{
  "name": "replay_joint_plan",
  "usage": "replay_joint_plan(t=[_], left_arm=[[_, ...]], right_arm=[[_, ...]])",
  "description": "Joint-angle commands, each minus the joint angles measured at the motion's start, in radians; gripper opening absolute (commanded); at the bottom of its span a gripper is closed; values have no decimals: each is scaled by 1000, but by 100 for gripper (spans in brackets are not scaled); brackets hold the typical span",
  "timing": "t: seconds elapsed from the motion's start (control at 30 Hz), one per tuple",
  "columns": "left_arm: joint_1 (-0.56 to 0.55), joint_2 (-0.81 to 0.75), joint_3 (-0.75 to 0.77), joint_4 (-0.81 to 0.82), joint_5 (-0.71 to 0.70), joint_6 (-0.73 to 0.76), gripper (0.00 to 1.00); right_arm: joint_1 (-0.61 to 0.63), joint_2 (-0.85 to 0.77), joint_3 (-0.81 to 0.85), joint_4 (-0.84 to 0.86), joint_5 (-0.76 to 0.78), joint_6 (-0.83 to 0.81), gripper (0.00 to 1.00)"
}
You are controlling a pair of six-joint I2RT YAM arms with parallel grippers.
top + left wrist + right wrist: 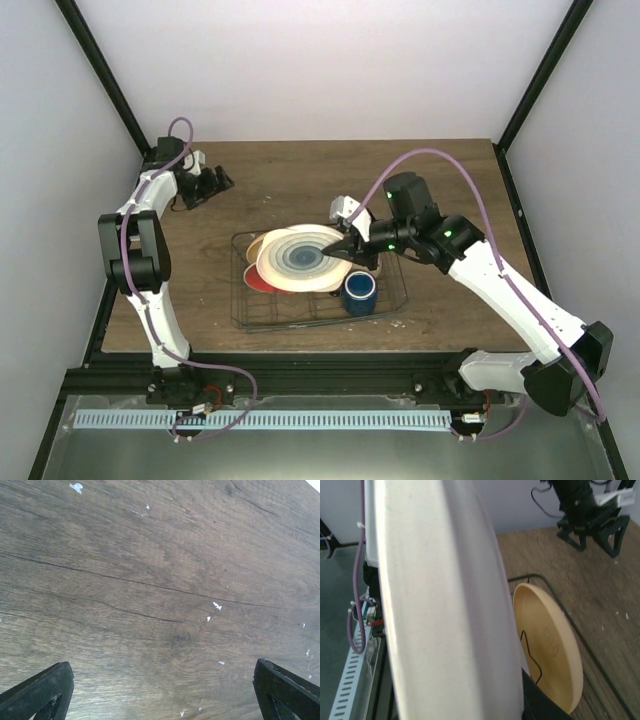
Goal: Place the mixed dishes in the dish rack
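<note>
White plate [445, 605] sits pinched by its rim in our right tool [346, 250]; our left tool [162, 685] gapes wide above the table [160, 580]. Rack [243, 300] holds yellow plate [550, 645], red plate [256, 279], mug [359, 292].

The top view looks steeply down from above the near edge over the whole worktop [300, 170]. The left wrist view faces bare wood close up. The right wrist view sits against the white plate [435, 605], sharing the left gripper [592, 539], upper right, with the top view.
</note>
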Motion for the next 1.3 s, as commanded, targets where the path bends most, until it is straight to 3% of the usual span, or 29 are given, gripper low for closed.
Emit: replay_joint_plan(t=[0.0,0.47,0.67,0.97,1.27], left_arm=[[-1,0,-21,0,-3,-4,100],[-8,-45,-81,11,-21,2,100],[-8,-65,-112,19,-28,7,100],[-8,-75,-132,24,-30,13,100],[-7,-69,-136,27,-32,21,100]], right_arm=[[52,-55,2,91,75,-11,1],[245,-60,-83,127,458,-111,1],[282,-48,-122,173,555,-135,1],[321,-10,-140,217,629,-169,1],[349,8,-144,229,594,-191,1]])
